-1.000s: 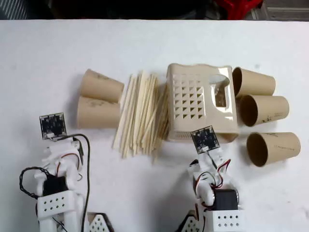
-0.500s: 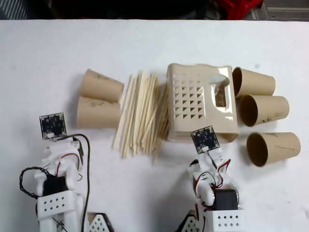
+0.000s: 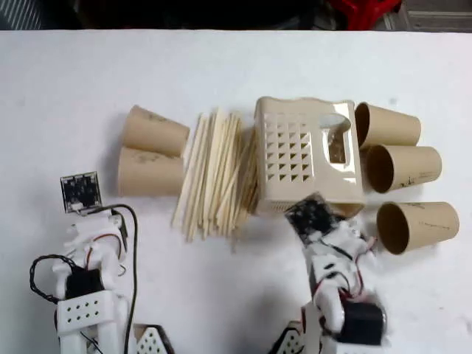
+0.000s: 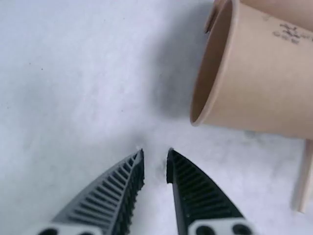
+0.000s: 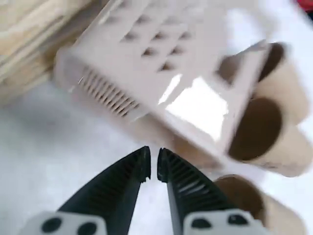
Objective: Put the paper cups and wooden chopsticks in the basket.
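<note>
The cream basket (image 3: 306, 155) lies tipped over in the middle of the table, its grid wall up. A pile of wooden chopsticks (image 3: 217, 173) lies to its left. Two paper cups (image 3: 151, 151) lie on their sides to the left of the pile. Three more paper cups (image 3: 405, 168) lie on their sides to the basket's right. My left gripper (image 4: 154, 165) is slightly open and holds nothing, just short of a cup's (image 4: 254, 73) rim. My right gripper (image 5: 153, 165) is shut and holds nothing, near the basket's (image 5: 161, 73) near corner, with cups (image 5: 264, 127) beyond it.
The white table (image 3: 236, 66) has free room behind the objects and at its left. Both arm bases stand at the near edge, the left arm (image 3: 85, 243) and the right arm (image 3: 332, 258). One chopstick (image 4: 303, 181) lies beside the cup near my left gripper.
The right arm has swung to the right, toward the basket's near right corner and the nearest cup. The left arm and all the objects have stayed where they were.
</note>
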Motion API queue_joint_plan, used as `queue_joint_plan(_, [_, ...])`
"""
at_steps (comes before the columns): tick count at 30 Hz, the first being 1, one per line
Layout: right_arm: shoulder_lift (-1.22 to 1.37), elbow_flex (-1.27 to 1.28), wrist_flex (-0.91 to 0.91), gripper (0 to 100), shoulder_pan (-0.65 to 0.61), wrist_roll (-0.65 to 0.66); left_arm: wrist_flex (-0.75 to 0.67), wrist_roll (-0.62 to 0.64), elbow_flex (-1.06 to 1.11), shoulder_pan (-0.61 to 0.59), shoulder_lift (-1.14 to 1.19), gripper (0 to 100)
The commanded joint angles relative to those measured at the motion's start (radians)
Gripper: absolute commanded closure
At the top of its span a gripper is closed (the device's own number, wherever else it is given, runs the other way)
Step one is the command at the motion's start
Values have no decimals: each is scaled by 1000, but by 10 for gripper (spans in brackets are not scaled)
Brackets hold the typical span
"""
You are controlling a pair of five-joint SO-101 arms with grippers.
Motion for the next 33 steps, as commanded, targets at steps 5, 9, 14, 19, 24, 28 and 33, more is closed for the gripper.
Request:
queue_joint_plan(5, [320, -359, -8, 945, 10, -94, -12, 9, -5, 12, -5, 905])
queue_joint_plan(9, [733, -597, -53, 866, 2, -163, -12, 9, -5, 12, -5, 905])
queue_joint_plan(14, [1214, -965, -67, 844, -51, -215, -12, 9, -5, 12, -5, 905])
queue_joint_plan(19, [1613, -1303, -61, 843, -54, -292, -12, 9, -5, 12, -5, 905])
queue_joint_plan(24, [1902, -1556, 36, 843, -41, -308, -12, 9, -5, 12, -5, 905])
queue_joint_plan(28, [2034, -1691, 76, 842, 22, -304, -12, 9, -5, 12, -5, 905])
queue_joint_plan(33, [2121, -1748, 74, 842, 56, -252, -12, 9, -5, 12, -5, 905])
